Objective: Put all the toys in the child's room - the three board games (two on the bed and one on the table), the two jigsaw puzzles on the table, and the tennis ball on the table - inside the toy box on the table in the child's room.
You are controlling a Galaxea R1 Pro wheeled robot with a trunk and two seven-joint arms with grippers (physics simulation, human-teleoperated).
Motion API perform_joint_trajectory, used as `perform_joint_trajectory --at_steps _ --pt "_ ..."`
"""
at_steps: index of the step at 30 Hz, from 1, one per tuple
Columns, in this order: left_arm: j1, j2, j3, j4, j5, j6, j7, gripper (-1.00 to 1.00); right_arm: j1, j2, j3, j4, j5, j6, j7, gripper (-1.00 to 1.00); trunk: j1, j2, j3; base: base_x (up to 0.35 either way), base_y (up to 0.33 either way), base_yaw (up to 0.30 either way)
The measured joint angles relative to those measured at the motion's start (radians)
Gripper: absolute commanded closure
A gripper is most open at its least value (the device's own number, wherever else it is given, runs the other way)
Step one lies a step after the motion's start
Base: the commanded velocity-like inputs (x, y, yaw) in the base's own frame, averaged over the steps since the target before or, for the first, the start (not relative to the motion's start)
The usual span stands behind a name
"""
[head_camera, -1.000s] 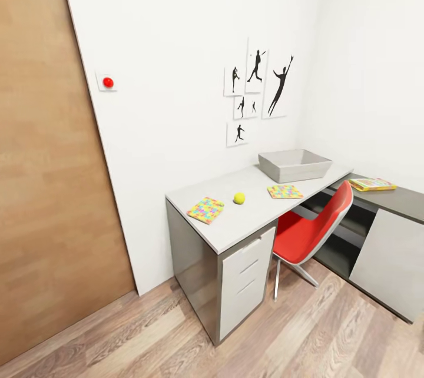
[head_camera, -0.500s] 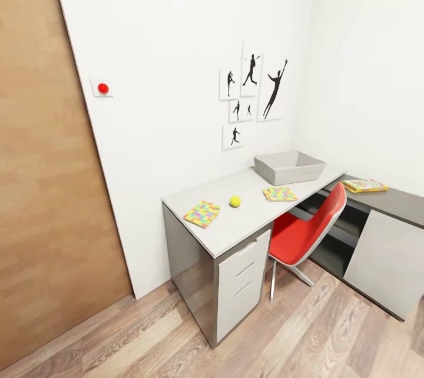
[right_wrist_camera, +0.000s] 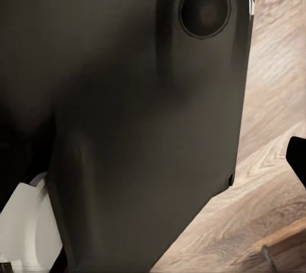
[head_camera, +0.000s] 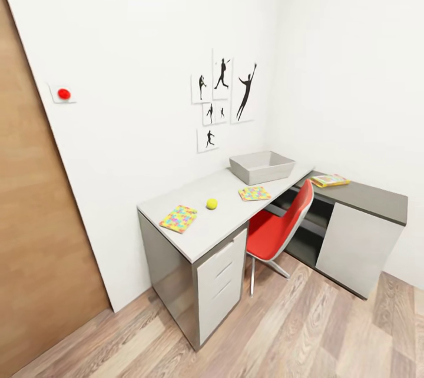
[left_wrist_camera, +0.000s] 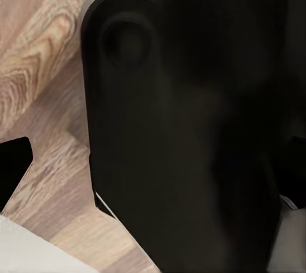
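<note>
Against the white wall, the table [head_camera: 235, 204] carries the toy box [head_camera: 261, 166] at its far end. One jigsaw puzzle [head_camera: 254, 193] lies just in front of that box, the other jigsaw puzzle [head_camera: 178, 218] near the table's near end, and the tennis ball [head_camera: 211, 204] sits between them. What may be a board game [head_camera: 330, 180] rests on the darker section. Dark robot housing [left_wrist_camera: 191, 126] blocks each wrist view above wood floor [head_camera: 306, 331], so I cannot tell either gripper's state.

table [head_camera: 227, 213]: matt grey top | floor [head_camera: 306, 331]: wood-grain planks | chair [head_camera: 277, 231]: glossy red plastic
</note>
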Motion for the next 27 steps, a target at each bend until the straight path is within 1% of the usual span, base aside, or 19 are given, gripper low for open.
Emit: perform_joint_trajectory --at_steps 10,18,25,27 --pt "0.0 -0.002 0.0 -0.043 -0.001 0.009 0.0 -1.0 -0.001 -0.002 0.0 0.0 0.0 0.001 0.0 -1.0 -0.038 0.07 0.031 0.0 0.0 -0.279" --pt "-0.001 0.002 -0.003 -0.114 -0.001 0.014 0.001 -1.0 -0.001 -0.008 -0.001 -0.004 0.0 0.005 -0.005 -1.0 -0.069 0.126 0.056 0.0 0.0 -0.279" --pt "-0.004 0.01 -0.004 -0.127 0.0 0.015 0.003 -1.0 -0.001 -0.014 -0.002 -0.005 -0.004 0.006 -0.005 -1.0 -0.096 0.175 0.077 0.0 0.0 -0.279" --pt "-0.006 0.011 -0.004 -0.128 0.0 0.015 0.005 -1.0 -0.002 -0.015 -0.003 -0.005 -0.011 0.008 -0.006 -1.0 -0.104 0.189 0.083 0.0 0.0 -0.273"
